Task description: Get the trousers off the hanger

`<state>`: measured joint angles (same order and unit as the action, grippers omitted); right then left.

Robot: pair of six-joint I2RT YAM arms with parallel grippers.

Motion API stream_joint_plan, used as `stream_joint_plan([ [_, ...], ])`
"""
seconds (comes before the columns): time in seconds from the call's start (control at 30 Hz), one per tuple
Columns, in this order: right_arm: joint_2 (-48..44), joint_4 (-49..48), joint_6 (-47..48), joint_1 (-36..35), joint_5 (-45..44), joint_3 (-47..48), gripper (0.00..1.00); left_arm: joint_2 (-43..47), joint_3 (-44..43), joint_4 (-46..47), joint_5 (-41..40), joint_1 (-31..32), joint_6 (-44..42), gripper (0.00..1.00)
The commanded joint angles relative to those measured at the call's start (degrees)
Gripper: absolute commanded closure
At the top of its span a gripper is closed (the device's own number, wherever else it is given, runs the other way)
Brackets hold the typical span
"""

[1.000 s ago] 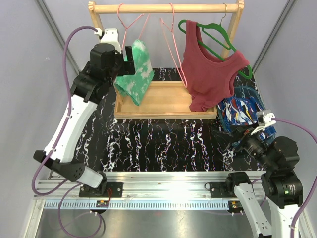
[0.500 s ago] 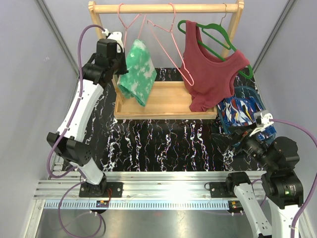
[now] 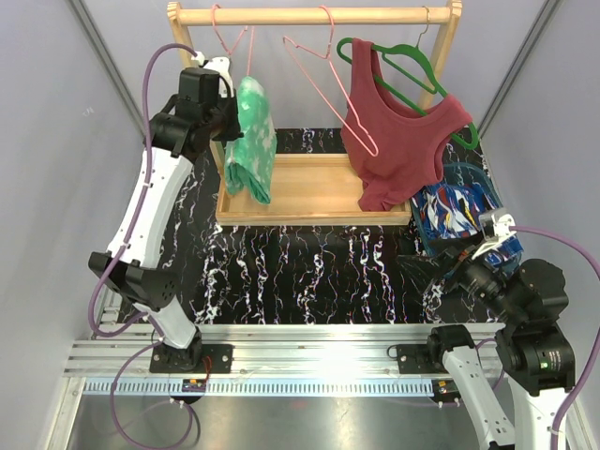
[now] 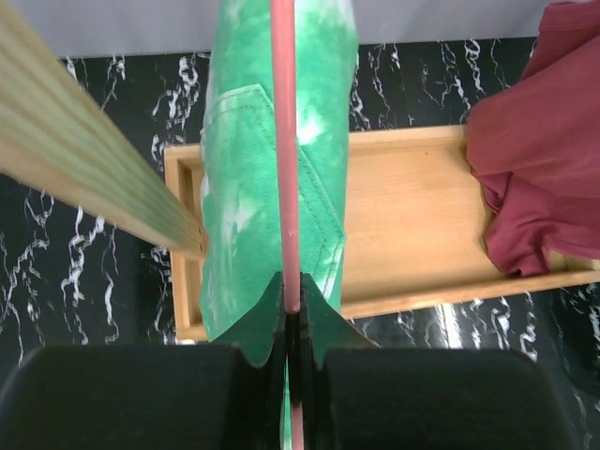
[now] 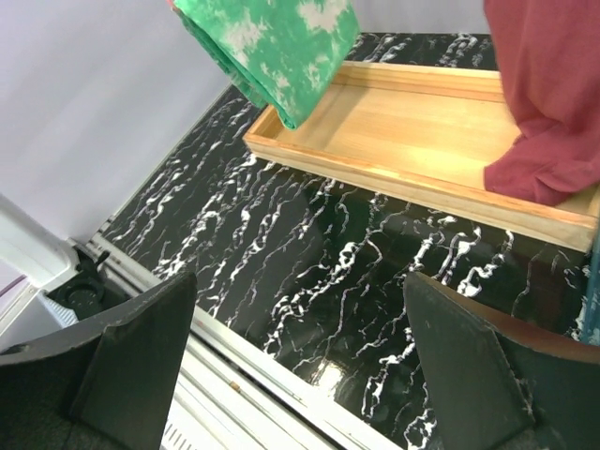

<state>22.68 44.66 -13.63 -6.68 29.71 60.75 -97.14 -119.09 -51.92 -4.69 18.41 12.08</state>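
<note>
Nearest the bases, my right pincer (image 5: 300, 291) hangs over the black white-veined marble-pattern tabletop (image 3: 309, 267). Its two fingers are spread wide with nothing between them. Just beyond it lie the blue cloth trousers with white and red print (image 3: 455, 208), bunched in a blue basket by the right end of the shallow rectangular wooden tray (image 3: 309, 187).

Further back and about as high, my left pincer (image 4: 289, 305) is clenched on the thin pink wire hanger (image 3: 225, 28), whose hook sits over the round wooden rail (image 3: 375, 14) near its left post. The wire runs straight up from between my pads (whether a fold of cloth is caught there too, I cannot tell from the wrist view).

The green-and-white tie-dye cloth trousers (image 3: 251, 141) are draped over that hanger. They hang folded, and their lower end hangs above the left end of the tray.

To the right on the same rail, a second pink wire hanger (image 3: 328, 84) hangs tilted. Beyond it, a green plastic hanger (image 3: 412, 64) carries a dark red sleeveless tank top (image 3: 403, 141), whose hem rests in the tray's right end.
</note>
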Motion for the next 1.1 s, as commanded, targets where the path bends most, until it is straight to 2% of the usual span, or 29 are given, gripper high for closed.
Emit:
stream_joint_plan([
  [0.0, 0.7, -4.57, -0.69, 0.0, 4.47, 0.87, 0.01, 4.33, -9.21, 0.69, -0.14, 0.83, 3.65, 1.0],
  [0.17, 2.36, -11.43, -2.1, 0.17, 8.86, 0.42, 0.01, 5.38, -13.1, 0.24, -1.46, 2.68, 4.45, 1.0],
  [0.27, 5.78, -11.36, 0.26, 0.17, 9.4, 2.78, 0.01, 6.0, -15.03, 0.59, -1.03, 3.12, 4.71, 1.0],
  [0.53, 16.95, -9.78, 5.88, 0.17, 8.18, 16.31, 0.01, 8.28, -16.71, -0.46, -1.28, 4.96, 7.51, 1.0],
  [0.63, 24.05, -3.89, 10.37, 0.09, 4.82, 24.83, 0.01, 11.0, -14.51, -0.03, -2.6, 6.8, 8.66, 1.0],
  [0.77, 29.69, -4.06, 10.81, 0.09, 4.12, 33.09, 0.0, 16.27, -7.23, 5.15, -1.73, 7.78, 9.02, 1.0],
  [0.9, 35.15, -5.29, 10.82, -0.44, 5.6, 37.93, 0.0, 14.18, -10.54, 5.34, -1.64, 7.86, 8.4, 1.0],
  [1.0, 38.31, -5.29, 11.77, -4.47, 6.59, 40.67, 0.0, 14.96, -10.82, 4.2, -2.95, 8.13, 10.5, 1.0],
  [1.07, 39.46, -4.42, 13.27, -14.03, 1.96, 40.33, 0.01, 16.8, -9.51, 3.76, -6.1, 9.26, 13.66, 1.0],
])
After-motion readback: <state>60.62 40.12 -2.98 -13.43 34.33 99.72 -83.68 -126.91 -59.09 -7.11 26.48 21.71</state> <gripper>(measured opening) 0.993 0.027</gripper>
